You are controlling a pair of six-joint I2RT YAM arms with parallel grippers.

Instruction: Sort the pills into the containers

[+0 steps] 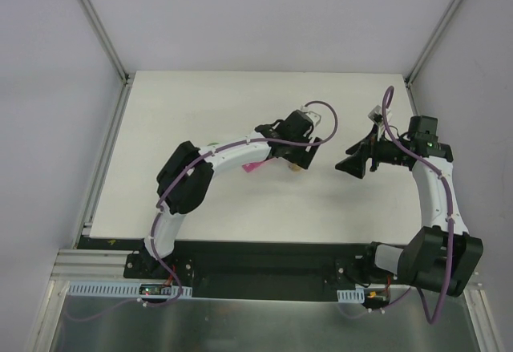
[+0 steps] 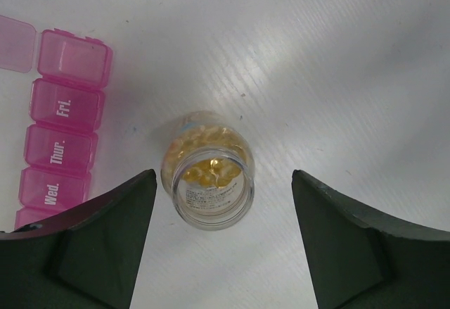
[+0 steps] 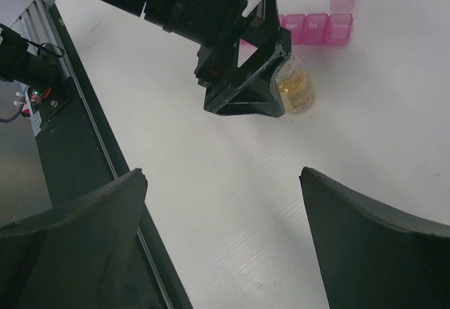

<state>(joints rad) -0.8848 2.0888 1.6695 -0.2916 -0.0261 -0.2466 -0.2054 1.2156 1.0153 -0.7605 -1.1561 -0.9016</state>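
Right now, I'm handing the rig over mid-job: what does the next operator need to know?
Left hand: open, either side of the uncapped bottle, not touching it.
Right hand: open, empty, away from the bottle.
Pills: seen only inside the bottle, which stands beside the pink organizer.
Done: bottle uncapped, end lid open; Wed., Thur., Fri. shut.
Left: all the sorting.

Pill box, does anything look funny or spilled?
Nothing spilled. The pink pill box has its end lid flipped open; the lids beside it are shut. The clear bottle stands upright, uncapped, pills inside.
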